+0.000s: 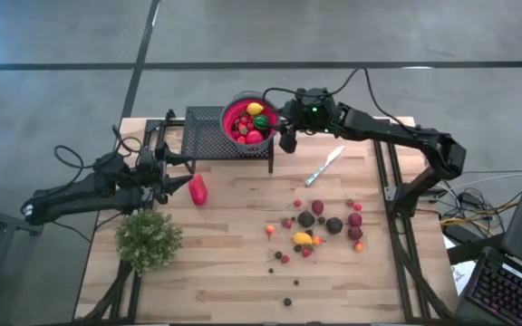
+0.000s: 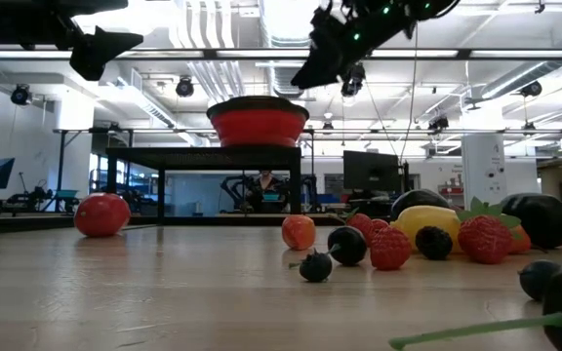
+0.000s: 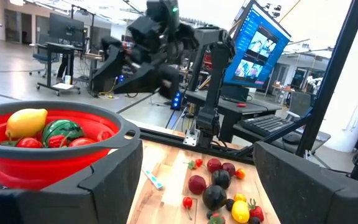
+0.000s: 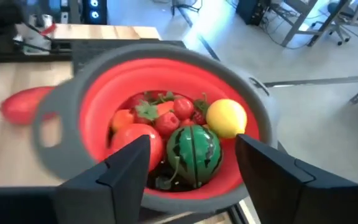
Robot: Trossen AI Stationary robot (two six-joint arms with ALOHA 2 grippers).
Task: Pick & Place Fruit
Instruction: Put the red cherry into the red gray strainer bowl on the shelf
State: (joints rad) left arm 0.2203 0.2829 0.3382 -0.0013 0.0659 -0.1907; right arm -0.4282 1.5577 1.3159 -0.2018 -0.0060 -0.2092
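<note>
- Sorting is partly done: red bowl (image 4: 166,87) on the black rack (image 1: 202,136) holds several fruits, lemon (image 4: 226,118) and striped green piece (image 4: 194,148) on top.
- Left to do: loose fruit cluster (image 1: 320,222) on the table, plus one larger red piece (image 1: 198,189) (near the left arm).
- Right gripper (image 4: 191,163) hovers just over the bowl, fingers apart, empty; green piece lies directly beneath.
- Left gripper (image 3: 194,177) waits beside the rack, spread, empty.
</note>
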